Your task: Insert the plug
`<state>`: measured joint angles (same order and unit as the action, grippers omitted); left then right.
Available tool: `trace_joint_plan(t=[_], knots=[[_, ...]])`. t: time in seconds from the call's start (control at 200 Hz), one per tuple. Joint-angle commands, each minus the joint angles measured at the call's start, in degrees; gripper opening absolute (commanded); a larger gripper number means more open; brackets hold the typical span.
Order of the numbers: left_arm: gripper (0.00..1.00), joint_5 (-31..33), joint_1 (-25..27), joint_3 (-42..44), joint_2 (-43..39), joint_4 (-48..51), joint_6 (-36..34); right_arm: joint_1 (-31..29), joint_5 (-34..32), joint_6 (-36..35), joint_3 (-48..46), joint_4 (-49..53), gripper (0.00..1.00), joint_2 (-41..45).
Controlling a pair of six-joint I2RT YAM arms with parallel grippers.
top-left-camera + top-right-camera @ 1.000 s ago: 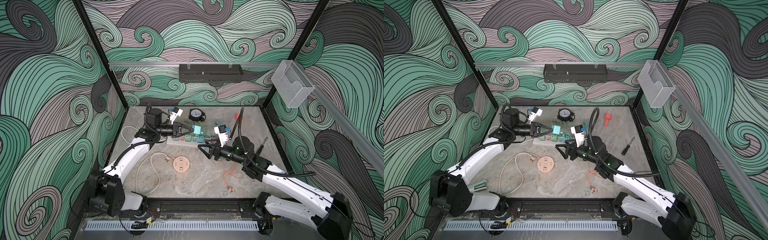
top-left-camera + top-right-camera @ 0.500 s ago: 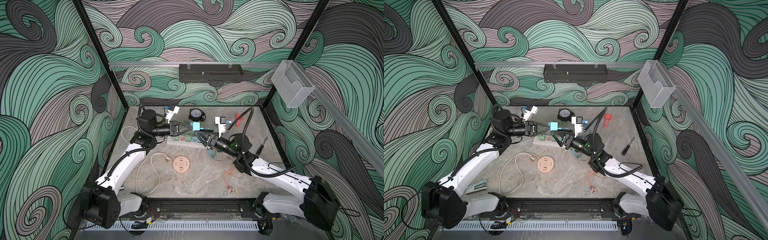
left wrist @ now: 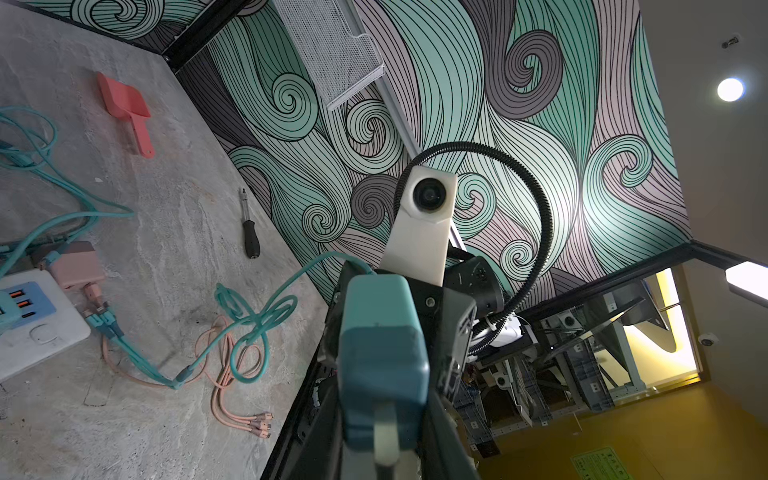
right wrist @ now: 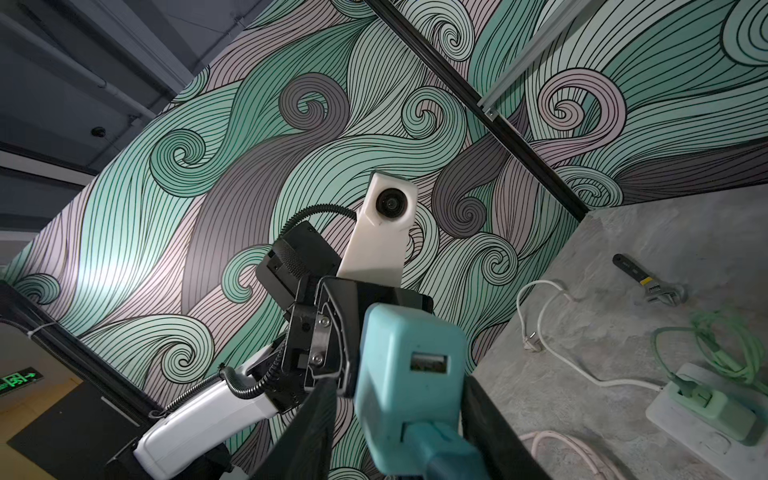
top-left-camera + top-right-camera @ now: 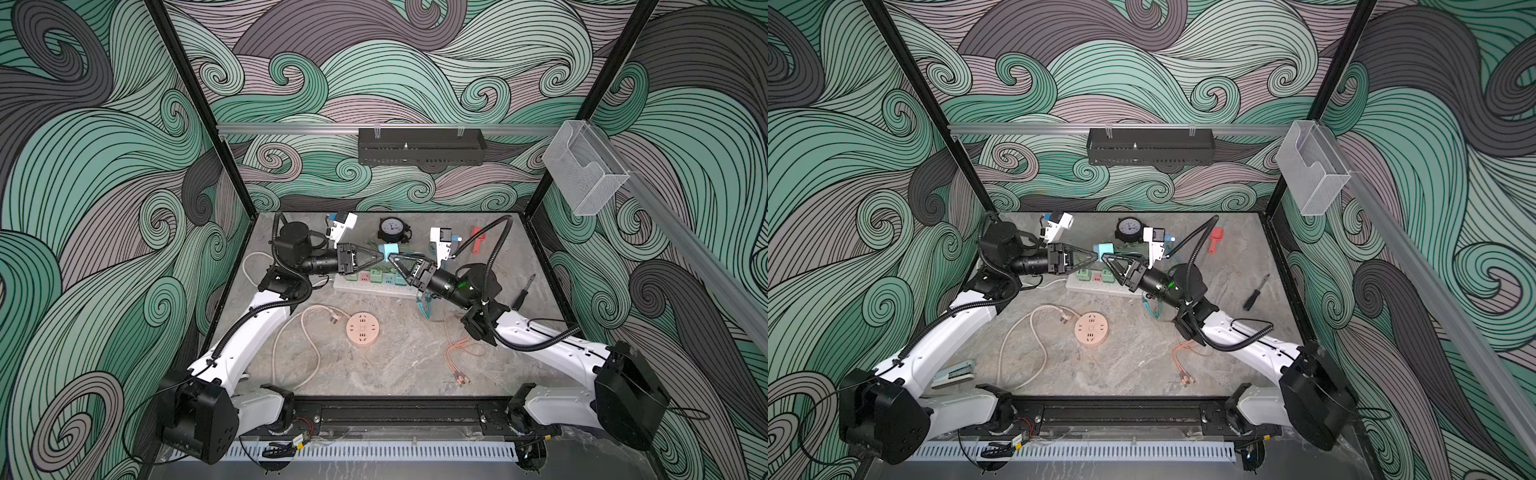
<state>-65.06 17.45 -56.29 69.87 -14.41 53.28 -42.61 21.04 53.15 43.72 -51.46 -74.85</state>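
At centre frame in a top view, the left gripper [image 5: 379,258] stays clamped on the teal plug [image 5: 390,250], aloft above the power strip [image 5: 374,286]. The right gripper [image 5: 398,262] has swung in from lower right — jaws narrowed around the plug, contact unconfirmed. Likely a re-grip before insertion.

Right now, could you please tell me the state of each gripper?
Left gripper: closed, holding the teal adapter.
Right gripper: jaws around the teal adapter; whether it grips cannot be told.
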Motion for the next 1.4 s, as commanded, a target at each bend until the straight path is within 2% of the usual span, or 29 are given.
trace_joint_plan(t=[0.0, 0.185, 0.335, 0.375, 0.445, 0.56, 0.7, 0.865, 0.956, 1.041, 1.201, 1.396], knots=[[0.00, -1.66, 0.56, 0.09, -1.13, -1.45, 0.25, 0.33, 0.67, -0.44, 2.46, -2.20, 0.45, 0.22], [0.00, -1.39, 0.61, 0.79, -1.59, -0.27, -0.74, 0.32, 1.09, -0.63, 3.45, -1.35, 0.33, 0.10], [0.01, -0.84, 0.54, -0.69, -1.93, 6.59, -5.10, 0.33, 1.00, -4.70, 3.64, 4.72, 0.23, 2.44], [0.07, -0.46, 0.56, -1.23, -2.14, 9.02, -6.65, 0.29, 0.65, -6.69, 3.73, 7.95, 0.20, 3.55], [0.26, 0.12, 0.25, -1.71, -2.44, 12.01, -8.33, 0.40, 0.45, -10.43, 4.00, 12.93, 0.17, 5.57], [0.46, 0.92, -0.47, -1.72, -3.39, 14.75, -9.91, 0.42, 0.25, -16.47, 5.20, 22.22, 0.13, 8.60], [0.53, 1.31, -1.93, -1.65, -4.40, 19.04, -12.29, 0.51, 0.67, -23.73, 7.09, 32.93, 0.11, 11.39], [0.56, 3.85, -5.35, -0.72, -7.42, 29.75, -17.69, 0.58, 2.91, -34.67, 10.36, 47.95, 0.09, 12.43], [0.56, 8.92, -7.92, 0.50, -9.60, 37.77, -21.00, 0.66, 4.08, -41.30, 11.16, 54.35, 0.09, 11.88], [0.56, 15.32, -9.89, 3.36, -11.22, 41.76, -20.84, 0.60, 5.46, -47.34, 11.56, 59.38, 0.08, 10.73], [0.56, 26.12, -11.03, 10.02, -14.05, 42.34, -19.53, 0.47, 8.79, -56.08, 10.75, 63.27, 0.07, 7.24], [0.56, 31.94, -11.12, 16.17, -15.42, 43.60, -19.10, 0.00, 11.59, -65.28, 11.88, 64.63, 0.04, -0.65]])
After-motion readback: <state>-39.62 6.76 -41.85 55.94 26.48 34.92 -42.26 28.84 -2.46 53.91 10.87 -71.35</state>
